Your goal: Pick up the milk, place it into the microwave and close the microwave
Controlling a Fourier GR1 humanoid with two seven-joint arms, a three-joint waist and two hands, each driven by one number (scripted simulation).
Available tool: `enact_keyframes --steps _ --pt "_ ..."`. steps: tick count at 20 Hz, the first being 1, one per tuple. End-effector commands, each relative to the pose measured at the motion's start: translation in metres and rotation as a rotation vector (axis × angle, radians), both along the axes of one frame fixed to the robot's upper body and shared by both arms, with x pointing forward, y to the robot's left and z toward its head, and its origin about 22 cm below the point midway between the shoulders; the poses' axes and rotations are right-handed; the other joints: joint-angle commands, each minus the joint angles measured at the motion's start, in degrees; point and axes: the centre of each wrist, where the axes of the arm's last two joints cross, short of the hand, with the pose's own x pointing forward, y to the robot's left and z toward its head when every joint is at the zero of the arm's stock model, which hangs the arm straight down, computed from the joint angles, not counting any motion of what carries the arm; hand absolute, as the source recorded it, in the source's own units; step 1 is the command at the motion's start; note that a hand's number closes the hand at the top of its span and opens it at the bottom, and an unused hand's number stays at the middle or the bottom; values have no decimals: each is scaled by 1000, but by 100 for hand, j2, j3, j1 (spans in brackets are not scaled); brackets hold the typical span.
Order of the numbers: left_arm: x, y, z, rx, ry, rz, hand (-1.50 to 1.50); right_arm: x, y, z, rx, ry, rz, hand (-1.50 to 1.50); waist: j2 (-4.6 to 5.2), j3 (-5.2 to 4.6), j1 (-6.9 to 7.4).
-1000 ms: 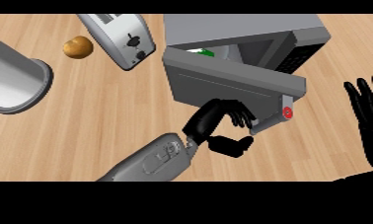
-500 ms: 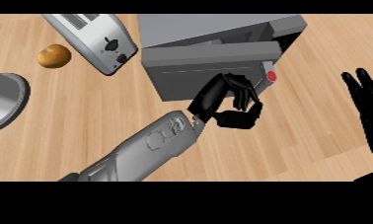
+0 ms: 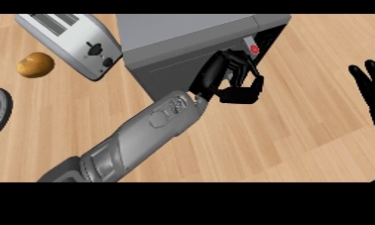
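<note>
The grey microwave (image 3: 192, 31) stands at the top middle, and its door (image 3: 170, 68) is swung flat against the body, with the dark control panel at the right by the handle's red end (image 3: 254, 49). My left hand (image 3: 228, 78) rests against the door's right end with fingers curled, holding nothing. The milk shows nowhere; the door hides the microwave's inside. At the right edge my right hand (image 3: 364, 88) stays open, fingers up, resting.
A silver toaster (image 3: 75, 41) lies at the top left beside the microwave. A round brown potato (image 3: 35, 65) sits left of it. The rim of a grey round object (image 3: 4, 110) shows at the left edge. Bare wooden counter spreads below and to the right.
The microwave door has swung from partly open to shut, with my left hand moving up and right along it. The view has shifted, and the inside is no longer visible.
</note>
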Motion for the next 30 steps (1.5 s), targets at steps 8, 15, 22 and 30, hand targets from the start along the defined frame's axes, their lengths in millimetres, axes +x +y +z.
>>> enact_keyframes --steps 8,15,22,30 --pt "13 -10 25 -38 -33 44 150 8 -3 23 -24 -16 44 -150 91 15 -329" --pt "12 -10 23 -57 -33 76 150 11 -10 37 -55 -18 41 -150 102 12 -434" --pt "11 -10 19 -61 -39 116 150 14 -19 51 -76 -33 22 -150 120 21 -486" --pt "9 -12 21 -85 -44 140 150 17 -25 63 -91 -43 31 -150 157 32 -578"
